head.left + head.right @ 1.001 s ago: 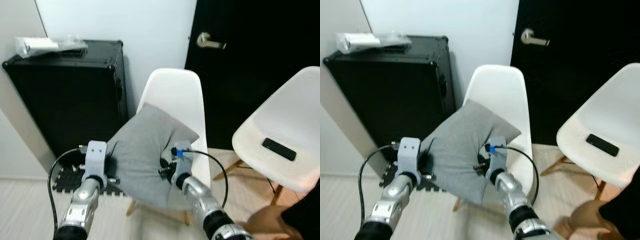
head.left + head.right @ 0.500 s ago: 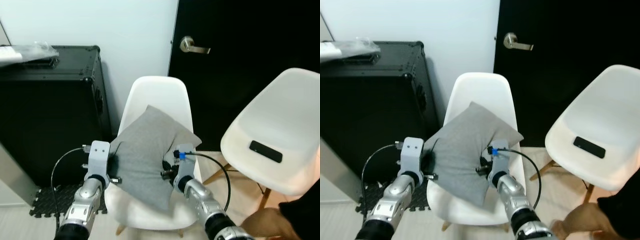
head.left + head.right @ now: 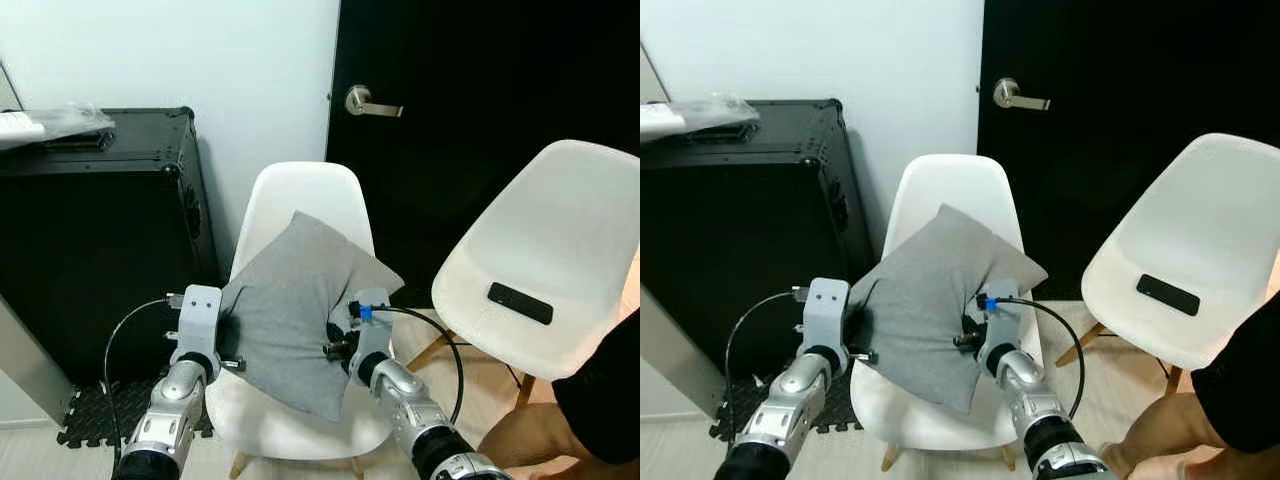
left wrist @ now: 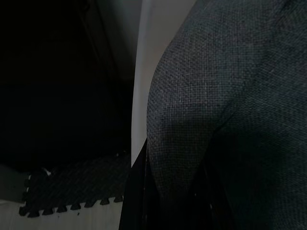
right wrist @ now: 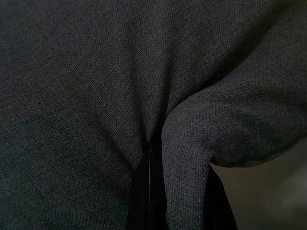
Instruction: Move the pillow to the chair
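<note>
Black door [image 3: 480, 150] behind moulded white chair [image 3: 300, 200], woven grey pillow [image 3: 295, 305] pinched by left end effector [image 3: 228, 335] and right end effector [image 3: 335, 345]

The grey woven fabric pillow [image 3: 295, 305] covers much of the seat and lower back of the white moulded plastic chair [image 3: 305, 195]. The left gripper [image 3: 222, 335] and right gripper [image 3: 335, 345] have their black fingertips buried in the pillow's folds — in the wrist views the fingers [image 5: 144, 191] vanish into dark cloth. A person's bare legs in dark shorts are cut off at the edge.
</note>
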Controlling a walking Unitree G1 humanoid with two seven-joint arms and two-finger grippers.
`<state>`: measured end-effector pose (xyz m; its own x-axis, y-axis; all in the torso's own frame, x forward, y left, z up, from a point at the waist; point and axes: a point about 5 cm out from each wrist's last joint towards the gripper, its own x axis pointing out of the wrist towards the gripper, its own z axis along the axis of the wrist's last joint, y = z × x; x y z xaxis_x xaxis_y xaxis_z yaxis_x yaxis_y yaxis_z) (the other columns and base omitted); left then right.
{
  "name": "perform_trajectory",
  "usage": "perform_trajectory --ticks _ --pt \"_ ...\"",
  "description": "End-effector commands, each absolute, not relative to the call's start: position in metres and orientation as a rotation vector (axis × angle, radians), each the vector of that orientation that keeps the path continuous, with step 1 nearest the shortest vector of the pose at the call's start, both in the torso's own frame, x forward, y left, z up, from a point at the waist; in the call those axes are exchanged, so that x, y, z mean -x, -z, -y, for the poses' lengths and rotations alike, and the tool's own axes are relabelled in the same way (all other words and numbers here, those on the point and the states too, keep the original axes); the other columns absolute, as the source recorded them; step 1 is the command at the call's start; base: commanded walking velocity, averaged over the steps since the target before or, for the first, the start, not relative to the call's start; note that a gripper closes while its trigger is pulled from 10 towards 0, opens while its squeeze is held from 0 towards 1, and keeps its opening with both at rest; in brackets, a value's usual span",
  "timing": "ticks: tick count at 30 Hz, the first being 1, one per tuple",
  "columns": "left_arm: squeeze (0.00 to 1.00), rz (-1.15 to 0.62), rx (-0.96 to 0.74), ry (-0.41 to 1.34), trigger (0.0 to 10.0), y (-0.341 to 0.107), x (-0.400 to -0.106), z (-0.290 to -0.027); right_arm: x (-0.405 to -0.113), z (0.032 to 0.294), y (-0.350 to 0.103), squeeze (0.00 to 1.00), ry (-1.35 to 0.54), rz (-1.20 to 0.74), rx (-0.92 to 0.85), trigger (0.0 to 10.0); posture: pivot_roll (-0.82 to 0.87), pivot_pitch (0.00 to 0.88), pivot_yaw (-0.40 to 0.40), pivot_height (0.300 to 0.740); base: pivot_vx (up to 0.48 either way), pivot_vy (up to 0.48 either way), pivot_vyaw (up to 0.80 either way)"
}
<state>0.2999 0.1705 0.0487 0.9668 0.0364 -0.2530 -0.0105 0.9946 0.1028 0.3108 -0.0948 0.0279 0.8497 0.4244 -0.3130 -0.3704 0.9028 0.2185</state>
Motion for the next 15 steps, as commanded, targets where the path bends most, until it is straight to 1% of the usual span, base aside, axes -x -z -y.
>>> perform_trajectory --ticks 1,4,6,9,15 --pt "0.0 -0.201 -0.135 -0.102 10.0 -0.057 -0.302 -0.185 -0.307 0.098 -0.022 0.0 -0.441 -0.403 -0.117 10.0 0.01 0.057 -0.065 0.74 0.0 0.0 0.0" --pt "0.0 -0.216 -0.162 -0.085 10.0 -0.053 -0.301 -0.185 -0.308 0.096 -0.023 0.0 -0.45 -0.404 -0.107 10.0 0.02 0.061 -0.075 0.732 0.0 0.0 0.0" --pt "0.0 -0.253 -0.204 -0.058 10.0 -0.043 -0.297 -0.187 -0.31 0.093 -0.026 0.0 -0.469 -0.385 -0.117 10.0 0.01 0.062 -0.078 0.717 0.0 0.0 0.0" --pt "0.0 -0.252 -0.218 -0.052 10.0 -0.043 -0.297 -0.189 -0.312 0.091 -0.028 0.0 -0.479 -0.381 -0.1 10.0 0.01 0.062 -0.076 0.707 0.0 0.0 0.0" --pt "0.0 -0.273 -0.258 -0.123 10.0 -0.045 -0.3 -0.206 -0.316 0.086 -0.032 0.0 -0.489 -0.377 -0.082 10.0 0.02 0.047 -0.081 0.677 0.0 0.0 0.0"
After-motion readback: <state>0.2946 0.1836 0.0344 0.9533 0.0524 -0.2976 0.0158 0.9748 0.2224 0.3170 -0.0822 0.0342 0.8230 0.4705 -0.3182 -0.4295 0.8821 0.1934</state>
